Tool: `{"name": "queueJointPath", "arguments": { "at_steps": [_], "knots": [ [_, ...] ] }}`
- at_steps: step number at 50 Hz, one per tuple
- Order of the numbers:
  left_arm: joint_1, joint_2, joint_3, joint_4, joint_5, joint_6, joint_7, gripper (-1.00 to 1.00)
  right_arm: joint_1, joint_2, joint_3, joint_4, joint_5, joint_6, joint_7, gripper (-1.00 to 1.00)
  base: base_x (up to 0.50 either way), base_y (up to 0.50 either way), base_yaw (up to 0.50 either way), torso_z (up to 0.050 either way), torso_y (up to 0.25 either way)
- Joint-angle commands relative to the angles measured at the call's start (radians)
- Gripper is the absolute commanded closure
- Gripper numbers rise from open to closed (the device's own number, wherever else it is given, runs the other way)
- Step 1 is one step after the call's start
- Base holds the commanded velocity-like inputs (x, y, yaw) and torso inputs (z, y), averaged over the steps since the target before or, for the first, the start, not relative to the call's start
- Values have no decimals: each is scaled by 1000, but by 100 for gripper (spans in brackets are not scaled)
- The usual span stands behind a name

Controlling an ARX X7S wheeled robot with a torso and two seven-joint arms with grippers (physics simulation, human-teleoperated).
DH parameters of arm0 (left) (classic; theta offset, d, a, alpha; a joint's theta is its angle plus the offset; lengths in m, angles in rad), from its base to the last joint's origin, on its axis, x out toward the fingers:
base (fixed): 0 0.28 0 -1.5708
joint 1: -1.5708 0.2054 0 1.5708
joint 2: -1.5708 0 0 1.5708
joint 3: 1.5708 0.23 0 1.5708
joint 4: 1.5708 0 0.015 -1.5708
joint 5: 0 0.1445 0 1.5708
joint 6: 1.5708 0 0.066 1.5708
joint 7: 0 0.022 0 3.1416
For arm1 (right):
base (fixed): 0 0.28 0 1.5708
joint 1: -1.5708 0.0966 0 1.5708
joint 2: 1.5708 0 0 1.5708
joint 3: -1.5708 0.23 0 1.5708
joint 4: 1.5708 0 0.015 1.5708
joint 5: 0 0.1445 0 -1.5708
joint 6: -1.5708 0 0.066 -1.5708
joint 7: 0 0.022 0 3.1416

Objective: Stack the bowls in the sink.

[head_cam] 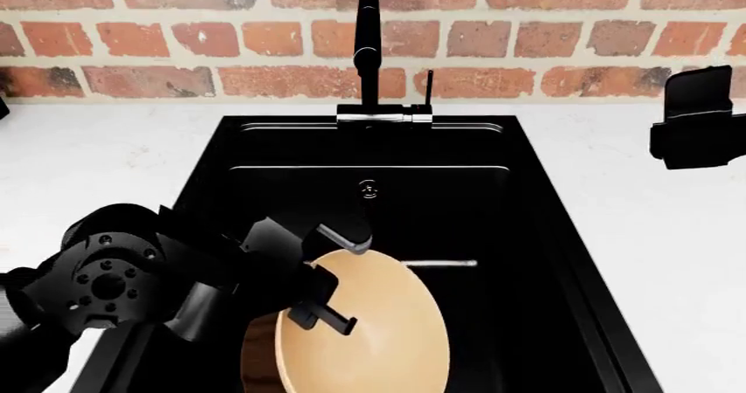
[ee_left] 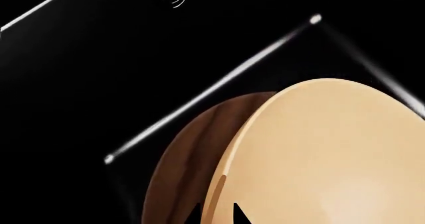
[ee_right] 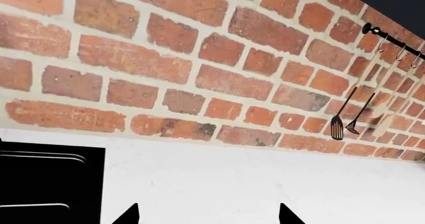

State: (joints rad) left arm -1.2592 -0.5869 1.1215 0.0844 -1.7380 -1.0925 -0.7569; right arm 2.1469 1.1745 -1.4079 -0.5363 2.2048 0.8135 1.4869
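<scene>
In the head view the pale cream bowl (head_cam: 363, 332) hangs tilted over the front of the black sink (head_cam: 525, 201). My left gripper (head_cam: 327, 310) is shut on its left rim. In the left wrist view the two fingertips straddle that rim at my left gripper (ee_left: 216, 215), with the cream bowl (ee_left: 325, 154) filling the lower right of the frame. The dark brown wood-grain bowl (ee_left: 192, 149) lies just behind and under it, and only a sliver of the brown bowl (head_cam: 254, 358) shows in the head view. My right gripper (head_cam: 700, 118) is open, raised over the counter to the right of the sink, with nothing between its fingers (ee_right: 209, 216).
A tall black faucet (head_cam: 367, 52) stands at the sink's back edge, with a steel overflow button (head_cam: 369, 188) on the back wall below it. White counter (head_cam: 105, 157) flanks the sink under a brick wall. Utensils (ee_right: 345, 119) hang from a rail at the far right.
</scene>
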Motion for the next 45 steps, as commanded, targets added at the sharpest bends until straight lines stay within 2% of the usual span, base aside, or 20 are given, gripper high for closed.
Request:
{"name": "queueJointPath", "arguments": {
  "at_steps": [1,21,22,37,45],
  "knots": [
    [9,12,17,-14,26,1,10,100,-1,5,2,-3,2,2,1,-100,0,0,0,0,0],
    [12,27,45,-28,63,-7,28,100,-11,15,4,-11,-2,-3,0,-100,0,0,0,0,0],
    [8,26,46,-26,62,-11,23,-100,-12,16,4,-11,-2,-3,0,-100,0,0,0,0,0],
    [-23,14,48,-19,48,-30,-11,-100,-17,15,4,-6,-6,-1,-6,-100,0,0,0,0,0],
    [-109,-12,2,19,-32,-45,-86,-100,-14,13,7,-1,-4,2,-6,-100,0,0,0,0,0]
  ]
}}
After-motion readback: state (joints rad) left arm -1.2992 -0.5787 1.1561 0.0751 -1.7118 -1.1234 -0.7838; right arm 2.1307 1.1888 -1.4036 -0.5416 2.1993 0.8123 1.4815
